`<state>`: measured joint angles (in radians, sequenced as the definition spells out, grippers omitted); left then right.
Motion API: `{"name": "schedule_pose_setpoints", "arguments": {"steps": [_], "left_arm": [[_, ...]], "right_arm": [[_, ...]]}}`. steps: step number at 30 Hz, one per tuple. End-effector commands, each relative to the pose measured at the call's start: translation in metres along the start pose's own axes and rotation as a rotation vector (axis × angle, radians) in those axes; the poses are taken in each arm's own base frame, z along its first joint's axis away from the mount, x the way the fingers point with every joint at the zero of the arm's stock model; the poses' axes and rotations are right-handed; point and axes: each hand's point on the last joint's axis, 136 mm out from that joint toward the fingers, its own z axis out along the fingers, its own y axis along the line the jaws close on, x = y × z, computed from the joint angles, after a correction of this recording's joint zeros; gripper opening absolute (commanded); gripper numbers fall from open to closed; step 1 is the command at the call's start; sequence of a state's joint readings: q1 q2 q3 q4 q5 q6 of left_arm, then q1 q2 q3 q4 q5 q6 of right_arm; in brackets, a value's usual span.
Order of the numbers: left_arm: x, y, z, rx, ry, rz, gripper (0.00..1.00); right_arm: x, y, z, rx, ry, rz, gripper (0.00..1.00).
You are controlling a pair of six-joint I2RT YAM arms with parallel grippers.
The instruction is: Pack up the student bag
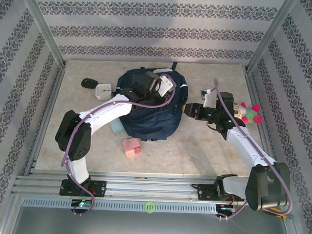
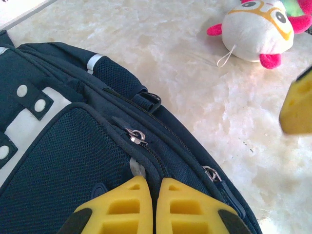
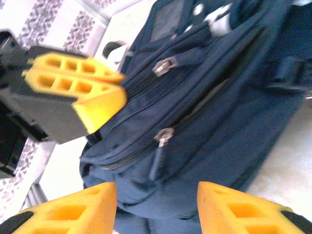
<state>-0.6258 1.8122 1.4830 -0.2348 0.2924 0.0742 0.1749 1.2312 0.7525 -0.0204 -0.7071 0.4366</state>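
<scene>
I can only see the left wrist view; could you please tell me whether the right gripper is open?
Observer: Yes, the right gripper is open, fingers apart, facing the student bag on its zippered side.
Operator: Thank you. What lies on the bag's near side?
Observer: A pink box on the table.
Operator: And beyond its left side?
Observer: A white box and a small black object.

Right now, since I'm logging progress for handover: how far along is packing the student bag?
Done: nothing visibly packed; the plush toy, pink block and white box lie on the table outside the student bag. In hand: the left gripper is shut above a front zipper, the right gripper open facing the bag's closed-looking side zippers. Left: opening it and loading the items.
</scene>
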Motion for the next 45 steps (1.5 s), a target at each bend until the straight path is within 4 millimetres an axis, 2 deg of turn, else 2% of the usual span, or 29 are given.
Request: {"name": "schedule_pose_setpoints", "arguments": {"steps": [1,8,14,16,21,22,28,30,35,36,38,39,45], "left_arm": [[-0.059,-0.005,-0.031,0.031,-0.196,0.000,0.00],[-0.062,-0.008,-0.035,0.048,-0.206,0.010,0.00],[-0.064,-0.007,-0.038,0.045,-0.219,0.021,0.00],[-0.064,-0.007,-0.037,0.043,-0.220,0.023,0.00],[-0.060,-0.001,-0.035,0.011,-0.206,0.028,0.00],[-0.059,0.000,-0.035,0.006,-0.204,0.030,0.00],[-0.057,0.000,-0.035,0.008,-0.201,0.027,0.00],[-0.058,-0.002,-0.035,0.021,-0.208,0.021,0.00],[-0.062,-0.006,-0.037,0.040,-0.226,0.016,0.00],[-0.064,-0.006,-0.038,0.039,-0.230,0.014,0.00],[-0.063,-0.004,-0.038,0.030,-0.227,0.010,0.00],[-0.062,0.000,-0.038,0.007,-0.223,0.001,0.00],[-0.041,0.047,-0.028,-0.250,-0.144,-0.077,0.00]], "right_arm": [[0.002,0.018,0.013,-0.078,0.030,-0.077,0.47],[0.002,0.001,0.033,-0.091,0.049,-0.073,0.48],[0.003,0.008,0.044,-0.155,0.070,-0.068,0.43],[0.005,0.005,0.045,-0.149,0.076,-0.059,0.35],[0.005,-0.003,0.041,-0.128,0.063,-0.038,0.01],[0.004,-0.003,0.040,-0.129,0.060,-0.038,0.00],[0.003,-0.005,0.039,-0.120,0.051,-0.039,0.00],[0.000,-0.006,0.042,-0.120,0.054,-0.036,0.07],[-0.007,-0.007,0.048,-0.138,0.041,-0.050,0.16],[-0.007,-0.007,0.050,-0.145,0.043,-0.050,0.16],[-0.008,-0.004,0.050,-0.165,0.045,-0.048,0.05],[-0.008,-0.002,0.049,-0.169,0.043,-0.048,0.00],[-0.006,0.018,0.028,-0.171,0.029,-0.032,0.00]]}}
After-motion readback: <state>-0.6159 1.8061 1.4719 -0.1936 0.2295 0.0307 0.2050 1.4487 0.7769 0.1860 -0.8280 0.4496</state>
